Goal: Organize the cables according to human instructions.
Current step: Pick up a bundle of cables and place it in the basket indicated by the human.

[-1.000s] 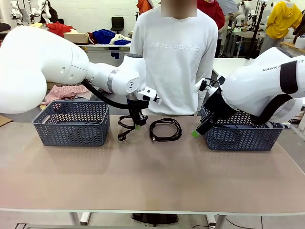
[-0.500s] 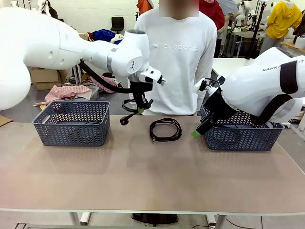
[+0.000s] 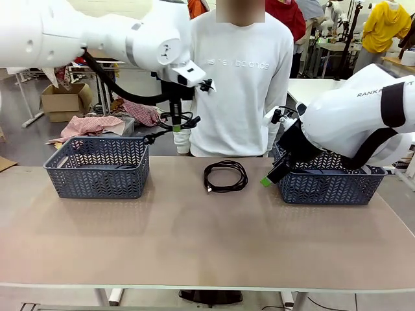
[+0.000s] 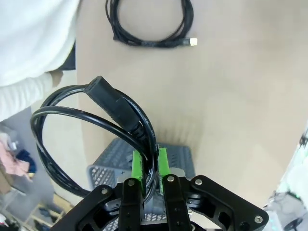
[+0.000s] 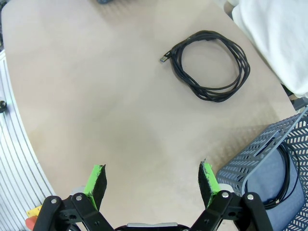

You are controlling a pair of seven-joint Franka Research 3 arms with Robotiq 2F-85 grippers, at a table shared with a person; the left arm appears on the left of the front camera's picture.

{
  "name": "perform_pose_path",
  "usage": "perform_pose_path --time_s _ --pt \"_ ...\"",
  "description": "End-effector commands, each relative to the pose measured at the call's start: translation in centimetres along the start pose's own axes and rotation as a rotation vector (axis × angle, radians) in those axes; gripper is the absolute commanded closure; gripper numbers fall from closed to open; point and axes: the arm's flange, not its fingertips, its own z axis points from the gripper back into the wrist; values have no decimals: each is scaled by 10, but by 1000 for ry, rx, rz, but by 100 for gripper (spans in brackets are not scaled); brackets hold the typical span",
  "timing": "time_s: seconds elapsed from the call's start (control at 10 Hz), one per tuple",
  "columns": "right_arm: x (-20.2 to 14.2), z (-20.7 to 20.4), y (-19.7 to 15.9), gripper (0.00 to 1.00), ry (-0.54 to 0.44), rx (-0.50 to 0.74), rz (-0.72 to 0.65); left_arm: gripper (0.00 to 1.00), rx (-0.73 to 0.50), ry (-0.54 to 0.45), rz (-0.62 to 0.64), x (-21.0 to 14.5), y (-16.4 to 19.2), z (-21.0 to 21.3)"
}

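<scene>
Cable (image 4: 114, 102) has risen off the desk (image 3: 207, 233), pinched in our left end effector (image 3: 175, 127); we judge the left basket (image 3: 97, 172) comes next. Right end effector (image 5: 152, 179) hangs spread, empty.

Robotics lab in large open workroom. Two white robot arms work one long beige table (image 3: 194, 246): left arm (image 3: 84, 29), right arm (image 3: 363, 113). Person (image 3: 240, 84) in white sweatshirt stands at far side, facing arms. Grey plastic baskets on tabletop, left basket (image 3: 97, 170) and right basket (image 3: 331, 186), set out like test props. Behind table: bare grey floor (image 3: 26, 146), open cardboard box (image 3: 57, 98), loose heaps of cloth (image 3: 87, 125) in red check and pink, further white worktable (image 3: 318, 87) at back right.
</scene>
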Motion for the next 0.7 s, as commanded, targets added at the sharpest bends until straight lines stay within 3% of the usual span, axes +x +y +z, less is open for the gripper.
perform_pose_path --time_s 0.0,0.6 --pt "0 2 0 0 -4 -3 -2 100 -23 -75 -106 -54 -15 11" --pt "0 2 0 0 -4 -3 -2 100 -19 -51 -211 -153 -31 11"
